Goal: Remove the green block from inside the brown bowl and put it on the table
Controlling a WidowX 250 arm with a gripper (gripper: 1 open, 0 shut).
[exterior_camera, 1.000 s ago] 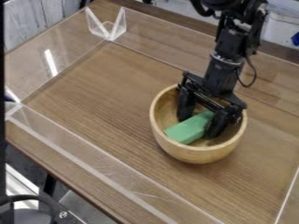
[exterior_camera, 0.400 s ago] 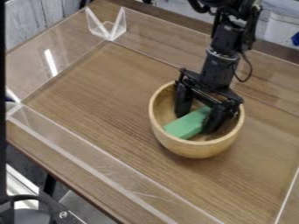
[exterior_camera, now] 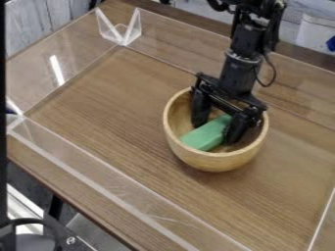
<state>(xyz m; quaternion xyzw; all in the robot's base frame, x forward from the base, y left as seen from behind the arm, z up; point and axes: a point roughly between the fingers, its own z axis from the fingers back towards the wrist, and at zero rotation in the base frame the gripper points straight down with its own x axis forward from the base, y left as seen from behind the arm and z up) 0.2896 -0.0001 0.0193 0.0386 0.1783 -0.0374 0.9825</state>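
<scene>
The brown bowl (exterior_camera: 191, 154) sits on the table (exterior_camera: 112, 118), right of centre. Inside it lies the green block (exterior_camera: 205, 136), tilted against the bowl's inner wall. My gripper (exterior_camera: 224, 116) reaches down into the bowl from above, open, with one black finger on each side of the block's upper end. Whether the fingers (exterior_camera: 199, 105) touch the block I cannot tell. The block's far end is hidden behind the gripper.
Low clear acrylic walls (exterior_camera: 78, 147) edge the tabletop on the left and front. A clear acrylic corner piece (exterior_camera: 120, 29) stands at the back left. Bare wood stretches left of the bowl.
The bowl, the block and the gripper have all shifted slightly left and toward the back. The jaws remain open around the block.
</scene>
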